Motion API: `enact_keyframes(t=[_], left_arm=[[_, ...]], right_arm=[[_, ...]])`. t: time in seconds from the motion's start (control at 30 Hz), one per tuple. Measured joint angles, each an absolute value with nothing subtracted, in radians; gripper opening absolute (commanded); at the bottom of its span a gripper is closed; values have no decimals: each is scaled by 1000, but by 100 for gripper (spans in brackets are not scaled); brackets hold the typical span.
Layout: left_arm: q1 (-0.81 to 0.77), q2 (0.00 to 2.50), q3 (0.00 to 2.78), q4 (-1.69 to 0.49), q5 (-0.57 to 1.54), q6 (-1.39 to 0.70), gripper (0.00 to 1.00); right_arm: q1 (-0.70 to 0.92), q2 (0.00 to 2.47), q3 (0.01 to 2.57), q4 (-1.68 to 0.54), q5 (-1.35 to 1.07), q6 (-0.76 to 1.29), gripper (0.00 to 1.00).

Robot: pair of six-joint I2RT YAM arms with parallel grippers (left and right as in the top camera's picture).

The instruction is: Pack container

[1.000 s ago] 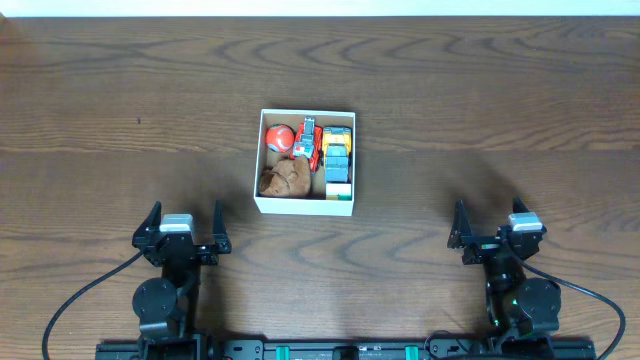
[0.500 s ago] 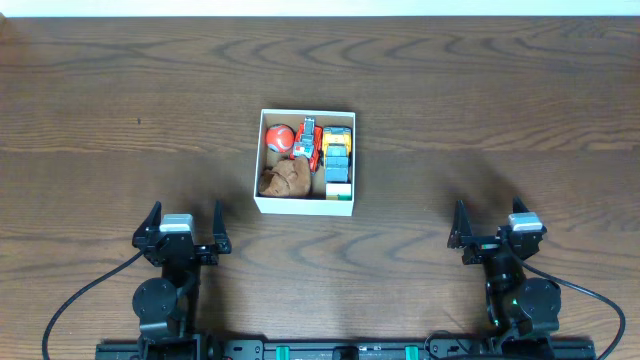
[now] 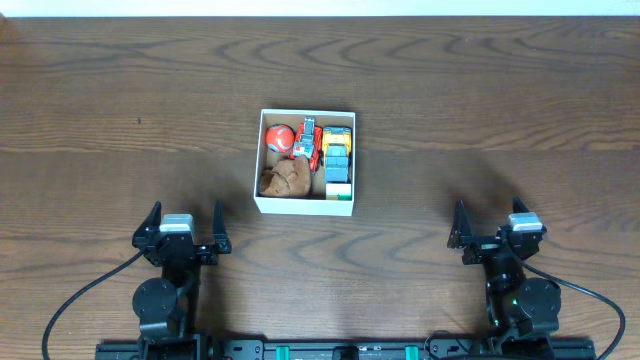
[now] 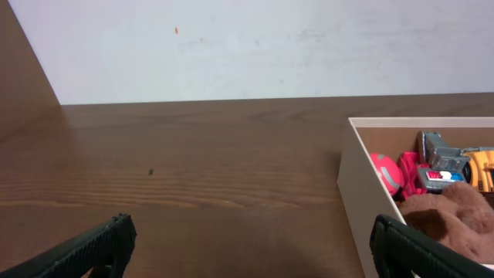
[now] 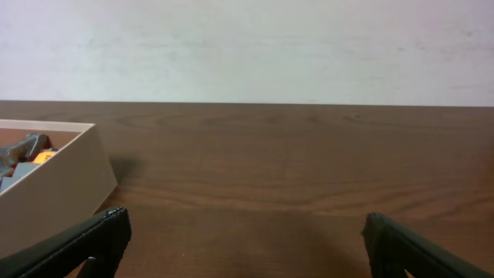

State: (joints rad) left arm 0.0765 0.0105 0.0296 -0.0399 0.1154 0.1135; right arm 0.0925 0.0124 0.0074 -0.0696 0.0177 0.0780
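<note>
Lying at two o'clock from the released left tool (image 3: 186,216), the container (image 3: 304,205) was found farther from the released right tool (image 3: 489,216).

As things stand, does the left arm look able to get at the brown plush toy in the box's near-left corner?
Probably yes. The left gripper stands open and empty, with bare table between it and the container. The brown plush toy lies uncovered on top, against the near wall.

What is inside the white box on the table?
The container holds a red ball, a red toy, a yellow and blue toy and a brown plush. Anything beneath them is hidden.
</note>
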Motion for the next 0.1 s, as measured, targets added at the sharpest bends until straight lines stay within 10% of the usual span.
enact_keyframes(t=[0.1], left_arm=[[76, 10, 30, -40, 116, 113, 98]], right_arm=[[93, 12, 7, -70, 18, 78, 99]])
